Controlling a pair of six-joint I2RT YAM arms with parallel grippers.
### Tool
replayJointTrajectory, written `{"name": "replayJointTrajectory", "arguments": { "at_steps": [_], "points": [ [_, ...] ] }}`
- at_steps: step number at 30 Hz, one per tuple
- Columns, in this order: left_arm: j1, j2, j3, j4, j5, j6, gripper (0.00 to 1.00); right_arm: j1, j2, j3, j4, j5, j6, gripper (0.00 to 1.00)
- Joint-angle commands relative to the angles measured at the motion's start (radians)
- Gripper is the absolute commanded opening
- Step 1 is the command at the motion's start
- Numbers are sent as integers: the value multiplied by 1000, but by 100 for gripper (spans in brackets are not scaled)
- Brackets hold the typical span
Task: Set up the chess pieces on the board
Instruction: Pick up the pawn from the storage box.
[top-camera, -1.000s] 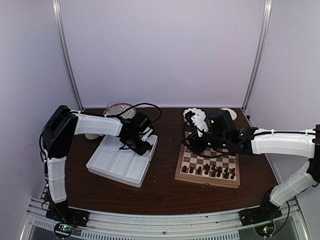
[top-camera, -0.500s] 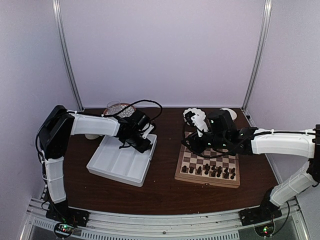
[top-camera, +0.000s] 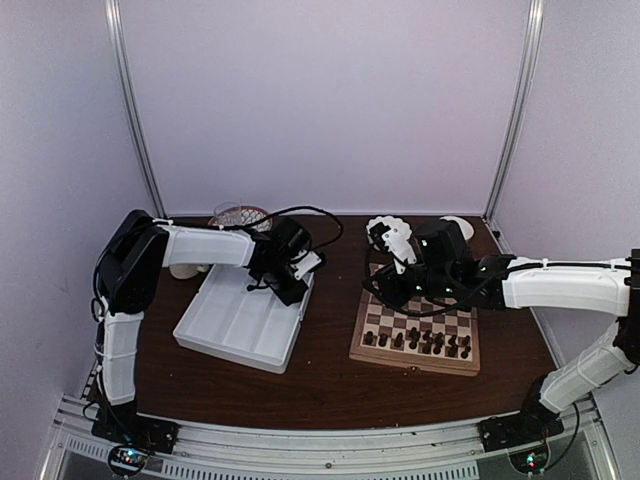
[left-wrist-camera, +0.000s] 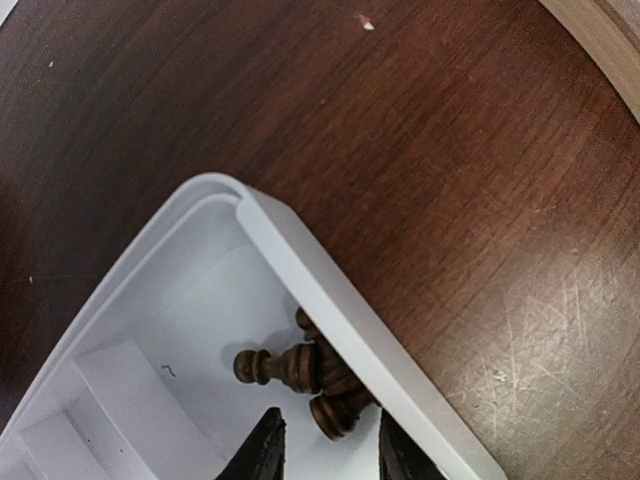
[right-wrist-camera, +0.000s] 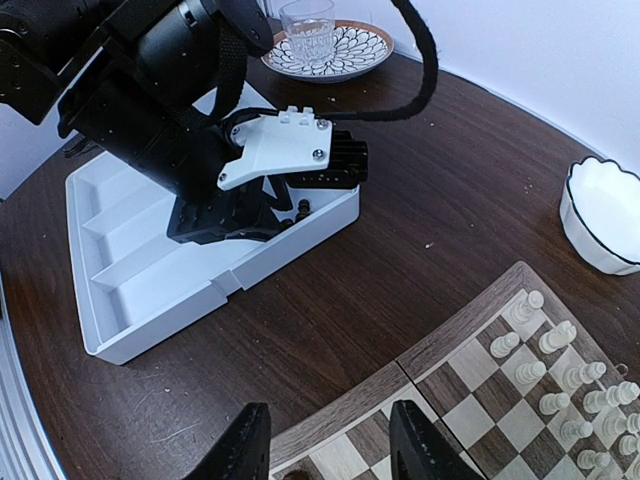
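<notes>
Enclosing pale walls (top-camera: 330, 100), scratched dark table (top-camera: 330, 385)

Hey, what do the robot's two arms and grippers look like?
The left arm and right arm have white shells and black joints. The left gripper and right gripper each have two black tapered fingers. A black cable loops from the left wrist.

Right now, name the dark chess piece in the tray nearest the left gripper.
The dark piece lowest in the wrist view, just ahead of the left gripper; the others lie farther back.
</notes>
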Motion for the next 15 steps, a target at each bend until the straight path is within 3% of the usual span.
{"name": "replayJointTrajectory", "arguments": {
  "at_steps": [1, 9, 15],
  "points": [
    [6, 49, 57, -57, -5, 46, 32, 7, 11, 21, 11, -12, -2, 43],
    [6, 79, 75, -61, 84, 78, 39, 7, 12, 21, 12, -16, -1, 43],
    [7, 115, 126, -124, 172, 85, 27, 7, 10, 20, 10, -18, 0, 44]
  ]
}}
